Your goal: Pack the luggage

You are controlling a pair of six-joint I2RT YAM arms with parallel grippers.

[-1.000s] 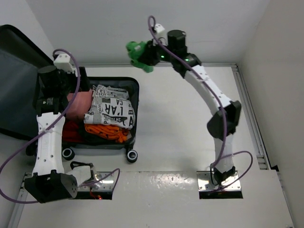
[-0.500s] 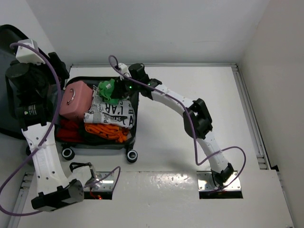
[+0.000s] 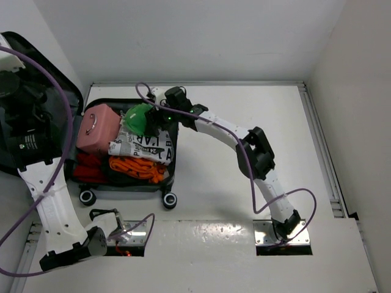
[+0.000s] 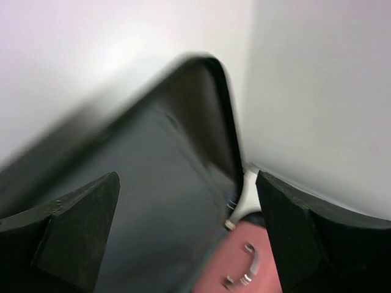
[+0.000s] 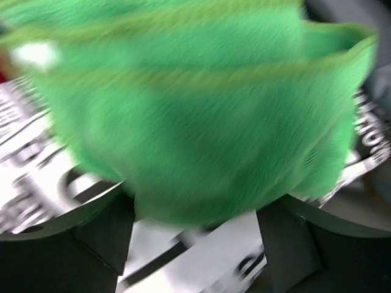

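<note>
At the left side of the table (image 3: 214, 195), the luggage (image 3: 131, 184) lies open, its lid (image 4: 153, 183) raised. Inside lie a newsprint-pattern cloth (image 3: 143, 146), a pink box (image 3: 98, 128) and orange fabric (image 3: 137, 168). A green cloth (image 3: 139, 116) sits at its far right corner, between the right gripper's (image 5: 195, 201) 2 spread fingers. The left gripper (image 4: 189, 201), fingers wide apart and empty, faces the lid's dark lining.

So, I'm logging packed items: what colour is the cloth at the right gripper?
The cloth is bright green, clearest in the right wrist view.
</note>
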